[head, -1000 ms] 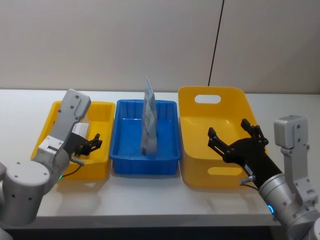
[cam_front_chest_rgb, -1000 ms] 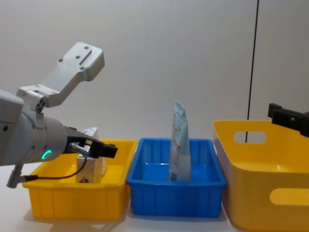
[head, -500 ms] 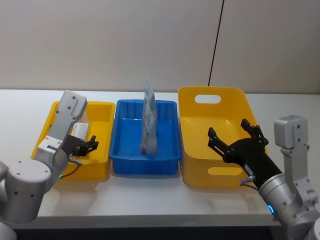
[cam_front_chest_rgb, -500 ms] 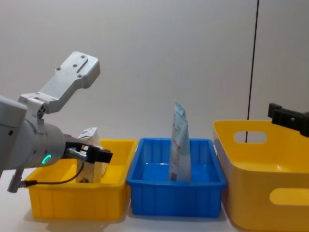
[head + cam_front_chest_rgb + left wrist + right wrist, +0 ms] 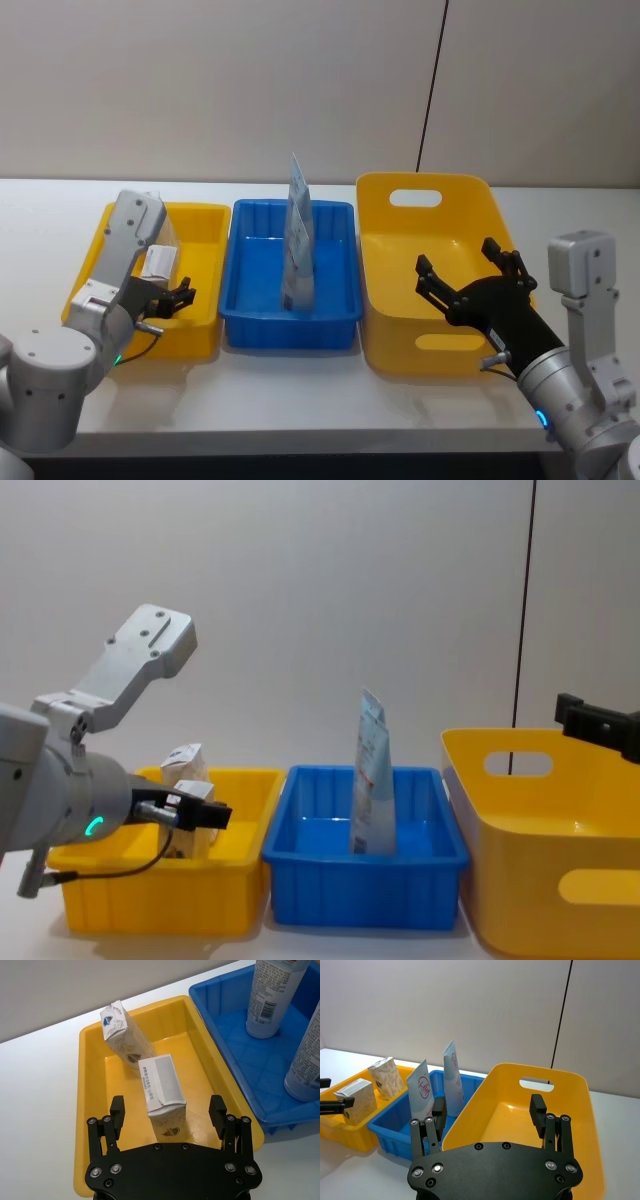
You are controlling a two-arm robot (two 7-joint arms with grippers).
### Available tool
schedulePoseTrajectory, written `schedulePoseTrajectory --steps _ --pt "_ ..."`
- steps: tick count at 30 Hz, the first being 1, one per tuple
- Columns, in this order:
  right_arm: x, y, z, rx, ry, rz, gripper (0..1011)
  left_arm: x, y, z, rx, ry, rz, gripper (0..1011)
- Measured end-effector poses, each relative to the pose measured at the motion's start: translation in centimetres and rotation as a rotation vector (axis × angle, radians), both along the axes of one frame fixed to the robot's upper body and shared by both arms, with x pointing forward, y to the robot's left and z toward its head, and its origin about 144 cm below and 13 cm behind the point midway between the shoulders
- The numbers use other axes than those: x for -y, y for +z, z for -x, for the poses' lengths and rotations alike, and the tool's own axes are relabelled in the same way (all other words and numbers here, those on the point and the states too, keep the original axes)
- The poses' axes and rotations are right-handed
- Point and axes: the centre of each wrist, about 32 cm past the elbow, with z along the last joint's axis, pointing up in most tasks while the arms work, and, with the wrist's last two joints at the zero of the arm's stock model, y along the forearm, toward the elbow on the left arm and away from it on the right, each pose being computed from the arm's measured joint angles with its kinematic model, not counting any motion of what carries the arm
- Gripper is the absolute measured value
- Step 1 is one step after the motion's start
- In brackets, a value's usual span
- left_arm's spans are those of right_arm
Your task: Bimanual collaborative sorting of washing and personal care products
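Note:
Two cream packets with dark round logos, one nearer (image 5: 162, 1092) and one farther (image 5: 125, 1035), stand in the small yellow bin (image 5: 205, 250). My left gripper (image 5: 166, 300) hangs open over that bin's near end, a little short of the nearer packet and holding nothing. Two light-blue-and-white tubes (image 5: 422, 1091) (image 5: 452, 1079) stand upright in the blue bin (image 5: 335, 300). Over the large yellow bin (image 5: 440, 205) my right gripper (image 5: 470, 283) hovers open and empty.
The three bins sit side by side on a white table (image 5: 300, 390), with the wall close behind. A dark seam (image 5: 432, 90) runs down the wall behind the large bin. Bare table lies in front of the bins.
My left gripper has moved a little lower, staying open. The right arm, the packets and the tubes have not moved.

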Motion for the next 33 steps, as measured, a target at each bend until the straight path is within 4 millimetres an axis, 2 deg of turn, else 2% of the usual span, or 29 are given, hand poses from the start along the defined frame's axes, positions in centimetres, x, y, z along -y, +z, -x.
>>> schedulePoseTrajectory --steps 33 --pt "0.0 0.0 0.0 0.000 0.000 0.000 1000 -0.8 -2.3 -1.4 0.000 0.018 0.078 1001"
